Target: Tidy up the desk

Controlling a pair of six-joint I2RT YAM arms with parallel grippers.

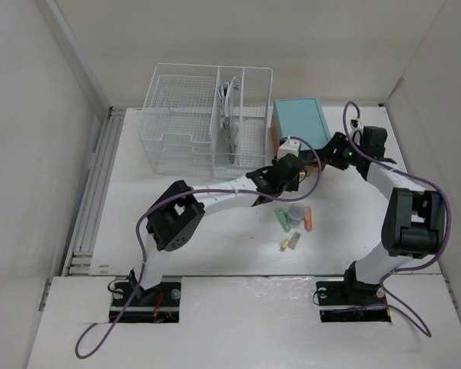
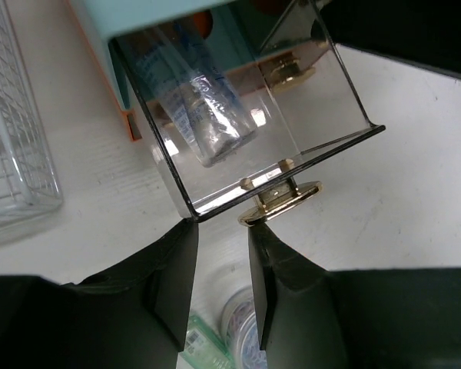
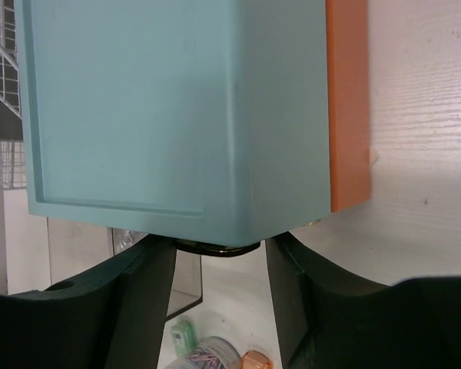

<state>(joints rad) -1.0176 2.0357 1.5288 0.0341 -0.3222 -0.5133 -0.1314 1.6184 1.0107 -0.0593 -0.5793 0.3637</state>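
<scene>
The white desk (image 1: 215,246) carries a teal box (image 1: 300,119) at the back. A clear drawer (image 2: 238,123) with a gold handle (image 2: 280,201) stands pulled out of the box's front, and a clear tube (image 2: 207,123) lies inside it. My left gripper (image 2: 223,231) is open just in front of the drawer's near edge, with its right finger touching the handle and nothing between the fingers. In the top view the left gripper (image 1: 292,171) is at the box's front. My right gripper (image 3: 221,246) is open at the teal box's (image 3: 169,108) near edge and holds nothing.
A white wire-mesh basket (image 1: 184,115) stands at the back left with cables in a middle slot. In front of the drawer lie a round tub of paper clips (image 1: 296,214), a green piece (image 1: 282,221), an orange piece (image 1: 308,219) and small beige pieces (image 1: 292,242).
</scene>
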